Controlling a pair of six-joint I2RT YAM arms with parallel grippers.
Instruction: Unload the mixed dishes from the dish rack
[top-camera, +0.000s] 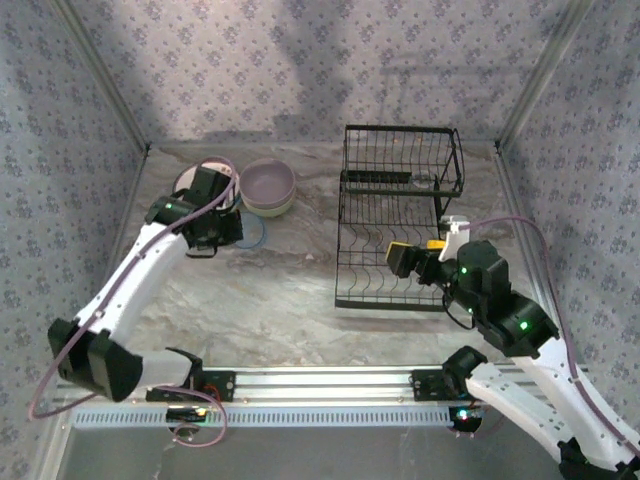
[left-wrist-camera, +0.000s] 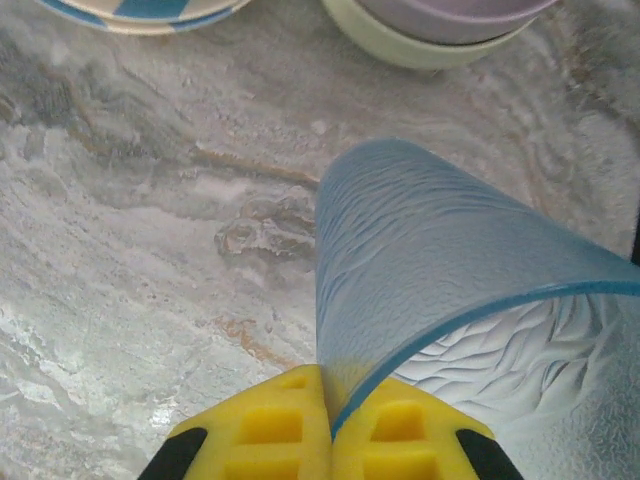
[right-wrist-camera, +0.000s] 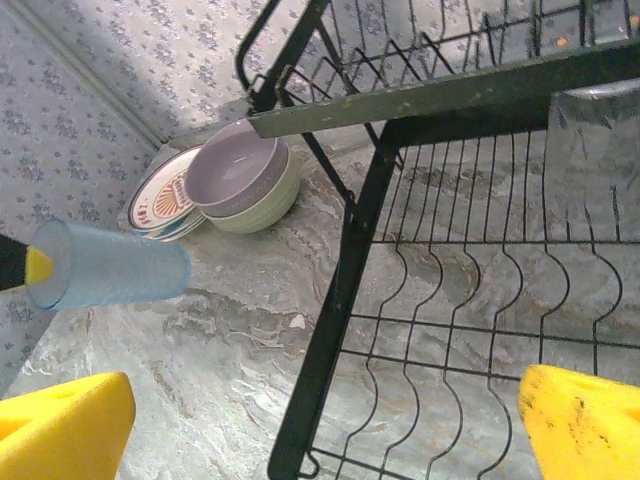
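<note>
Two arms are bolted at the near edge of a marble-patterned table (top-camera: 300, 300).

Nearest, on the right, the right gripper (top-camera: 418, 252) sits against the near right side of the black wire rack (top-camera: 400, 160). Its yellow fingers (right-wrist-camera: 585, 430) stand wide apart with nothing between them. The right wrist view adds what the overhead view cannot resolve. The table surface shows through the rack's wavy lower dividers. In the raised section hangs a pale see-through shape (right-wrist-camera: 595, 150), possibly a clear glass, though it is too faint to be sure.

Further back, on the left, the left gripper (left-wrist-camera: 325, 425) has its jaws clamped together on the rim wall of a translucent blue cup (left-wrist-camera: 430, 260). The left wrist view shows this pinch and the cup's rippled texture. The right wrist view shows the cup from the side, lying roughly level above the table. It is held clear of the surface. From overhead the cup is little more than a blue ring beside the gripper.

Farthest, near the back left, a lavender bowl (right-wrist-camera: 240, 170) nests inside a pale green bowl (right-wrist-camera: 268, 208). They stand just beside a stack of plates (right-wrist-camera: 160, 195). The right wrist view shows the orange pattern on the top plate, and the left wrist view shows a blue-striped rim. From overhead the left arm covers most of the stack.
</note>
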